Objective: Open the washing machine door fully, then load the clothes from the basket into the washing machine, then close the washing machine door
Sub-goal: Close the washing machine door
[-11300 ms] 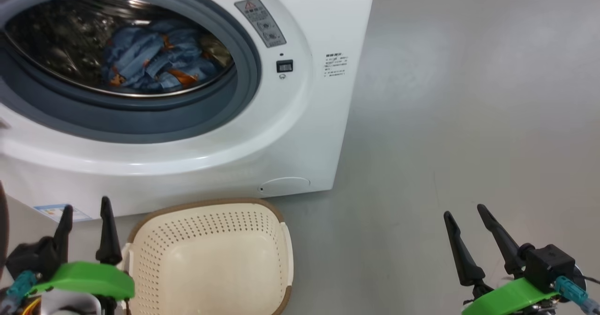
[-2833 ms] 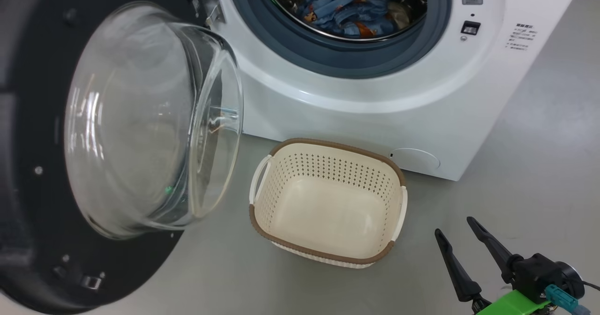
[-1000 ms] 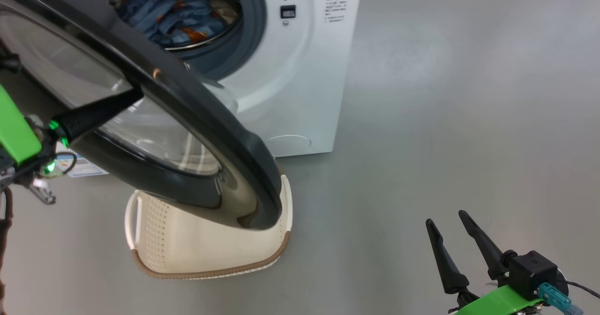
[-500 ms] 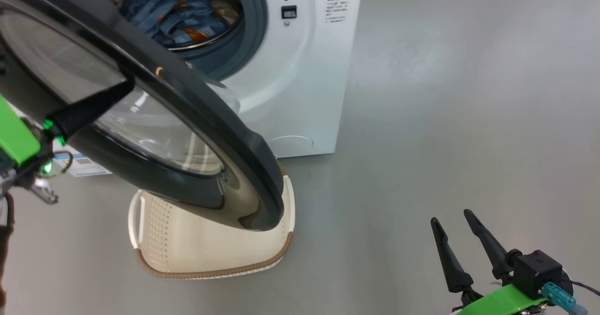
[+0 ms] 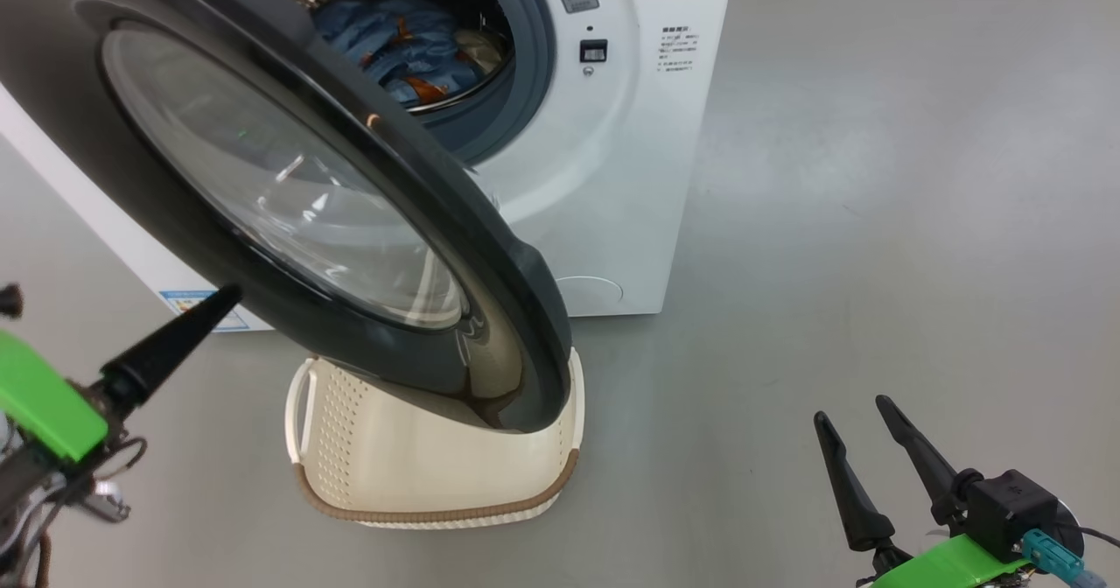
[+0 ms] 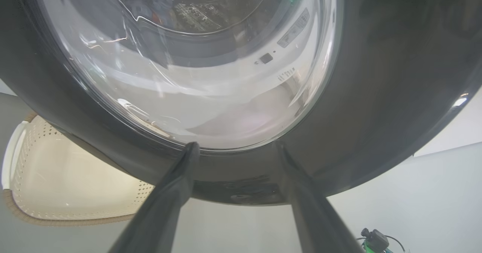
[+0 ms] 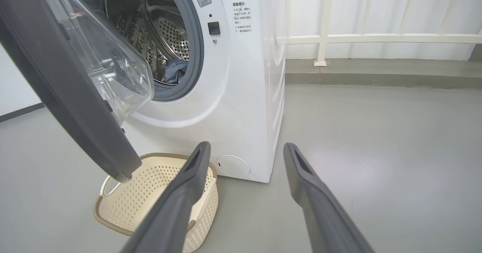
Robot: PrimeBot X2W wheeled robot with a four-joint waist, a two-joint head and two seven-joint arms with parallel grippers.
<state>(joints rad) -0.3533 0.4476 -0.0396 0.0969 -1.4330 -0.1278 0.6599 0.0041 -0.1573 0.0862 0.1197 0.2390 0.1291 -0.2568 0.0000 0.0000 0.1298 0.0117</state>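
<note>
The washing machine door hangs partly swung, its black rim and glass bowl hiding the left of the drum mouth. Blue clothes lie inside the drum of the white washing machine. The cream basket stands on the floor below the door's lower edge, with no clothes in the part that shows. My left gripper is open just short of the door's outer face, nothing between its fingers. My right gripper hangs open over the floor at the lower right, far from the machine.
Bare grey floor stretches to the right of the machine. A white railing and a low kerb run along the back wall. A small blue label marks the machine's lower left corner.
My left gripper has stayed open and drawn back off the door's outer face. The head camera has shifted, so the machine sits further right. The right gripper has stayed open.
</note>
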